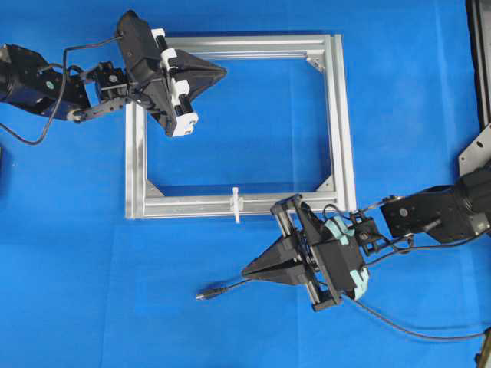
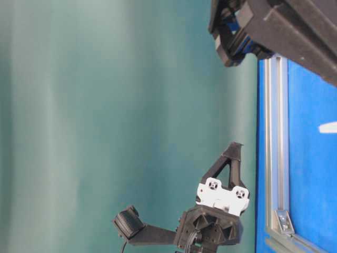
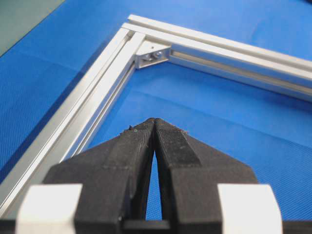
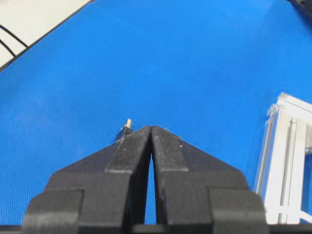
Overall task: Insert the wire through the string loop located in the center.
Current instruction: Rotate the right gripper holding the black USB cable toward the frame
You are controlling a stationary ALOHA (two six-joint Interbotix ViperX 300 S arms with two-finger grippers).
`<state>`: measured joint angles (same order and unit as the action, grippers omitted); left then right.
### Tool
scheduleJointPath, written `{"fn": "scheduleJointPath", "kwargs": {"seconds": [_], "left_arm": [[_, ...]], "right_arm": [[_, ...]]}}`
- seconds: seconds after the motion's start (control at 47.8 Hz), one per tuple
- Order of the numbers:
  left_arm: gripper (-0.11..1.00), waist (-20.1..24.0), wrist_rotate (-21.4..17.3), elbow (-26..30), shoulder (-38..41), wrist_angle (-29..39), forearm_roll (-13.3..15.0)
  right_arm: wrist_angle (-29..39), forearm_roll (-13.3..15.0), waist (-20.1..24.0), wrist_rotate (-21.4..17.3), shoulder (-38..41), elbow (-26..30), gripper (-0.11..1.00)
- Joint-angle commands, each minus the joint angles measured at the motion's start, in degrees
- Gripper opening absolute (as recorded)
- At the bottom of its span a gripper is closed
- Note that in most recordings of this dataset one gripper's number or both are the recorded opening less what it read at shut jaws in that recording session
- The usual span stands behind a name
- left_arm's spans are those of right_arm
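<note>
The thin black wire point(image 1: 228, 287) lies on the blue mat below the frame, its plug end point(image 1: 203, 294) pointing left. The wire runs right, under my right gripper point(image 1: 245, 272), which is shut with only mat showing between its fingers. In the right wrist view the plug's metal tip point(image 4: 126, 125) peeks out just past the left finger of the right gripper point(image 4: 151, 128). The white string loop point(image 1: 237, 205) stands across the middle of the frame's near bar, above and slightly left of the right gripper. My left gripper point(image 1: 222, 73) is shut and empty over the frame's far left corner.
The silver aluminium square frame point(image 1: 339, 115) lies flat on the blue mat; one corner bracket point(image 3: 152, 54) shows ahead of the left gripper point(image 3: 154, 121). The frame's edge point(image 4: 285, 146) shows at the right of the right wrist view. More of the wire trails off to the lower right point(image 1: 414, 331).
</note>
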<state>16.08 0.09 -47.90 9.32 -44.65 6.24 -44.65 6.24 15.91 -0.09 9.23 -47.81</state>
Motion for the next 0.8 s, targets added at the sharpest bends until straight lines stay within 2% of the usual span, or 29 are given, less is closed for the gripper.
{"fn": "scheduleJointPath", "kwargs": {"seconds": [0.0, 0.105, 0.398, 0.544, 0.607, 0.67, 0.774], "left_arm": [[0.00, -0.53, 0.00, 0.62, -2.29, 1.32, -1.49], [0.00, -0.44, 0.00, 0.44, -2.29, 1.85, -1.49], [0.00, -0.44, 0.09, 0.44, -2.37, 1.67, -1.49], [0.00, -0.44, 0.09, 0.44, -2.29, 1.67, -1.49], [0.00, -0.44, 0.09, 0.44, -2.37, 1.58, -1.49], [0.00, -0.53, 0.09, 0.44, -2.37, 1.67, -1.49], [0.00, -0.44, 0.18, 0.44, -2.37, 1.67, -1.49]], "right_arm": [[-0.35, 0.00, 0.79, 0.00, -2.46, 1.14, 0.00], [-0.09, 0.09, 1.58, -0.09, -3.16, 1.14, -0.05], [0.70, 0.09, 1.93, -4.92, -3.34, 0.88, -0.05], [2.11, 0.09, 2.20, -5.63, -3.34, 1.14, -0.04], [2.11, 0.09, 2.20, -5.71, -3.34, 1.23, 0.02], [2.11, 0.00, 2.29, -5.71, -3.34, 1.32, 0.12], [2.37, -0.44, 2.29, -5.71, -3.34, 1.58, 0.40]]}}
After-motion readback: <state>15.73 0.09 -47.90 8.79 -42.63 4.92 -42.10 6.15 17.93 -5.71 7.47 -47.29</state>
